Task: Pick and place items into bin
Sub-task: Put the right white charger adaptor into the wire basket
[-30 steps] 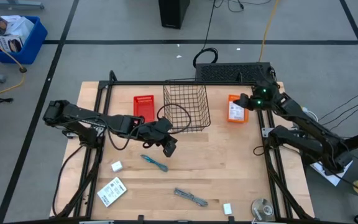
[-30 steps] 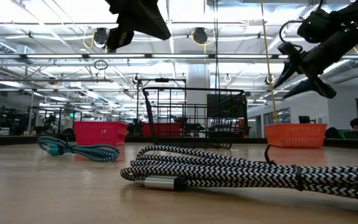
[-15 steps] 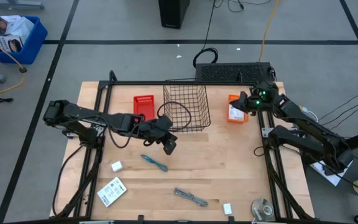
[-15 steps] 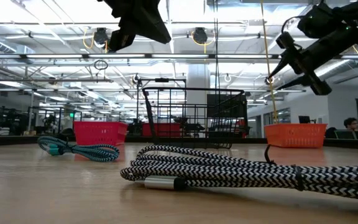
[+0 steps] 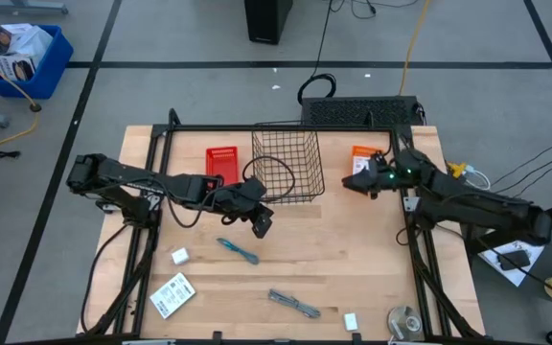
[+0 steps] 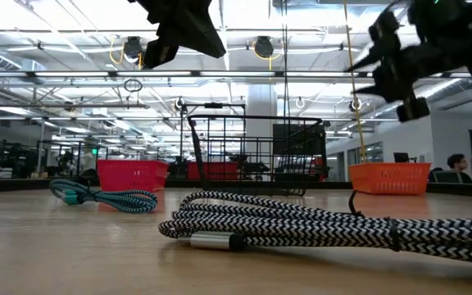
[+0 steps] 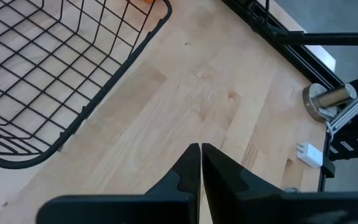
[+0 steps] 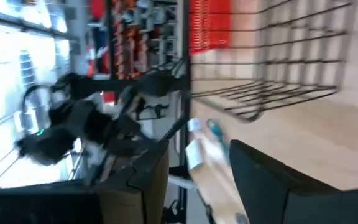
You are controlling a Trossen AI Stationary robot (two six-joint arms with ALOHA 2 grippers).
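My left gripper (image 5: 263, 226) hovers shut over bare wood just near of the black wire basket (image 5: 287, 163); its fingertips (image 7: 199, 154) meet and carry nothing. My right gripper (image 5: 355, 183) is open beside the orange bin (image 5: 363, 151), with a clear gap in the right wrist view (image 8: 197, 171). On the table lie a white block (image 5: 179, 256), a teal cable (image 5: 238, 250), a printed white packet (image 5: 172, 294), a grey braided cable (image 5: 293, 304) and a second white block (image 5: 351, 321). I see a second packet in the orange bin.
A red bin (image 5: 222, 165) stands left of the wire basket. A silver roll (image 5: 405, 321) sits at the near right corner. Black frame rails (image 5: 420, 259) run along both table sides. Open wood lies between the basket and the near items.
My right arm has swung up from above the orange bin, and its gripper has moved toward the table's near-left and turned to face the wire basket. My left arm has stayed almost still.
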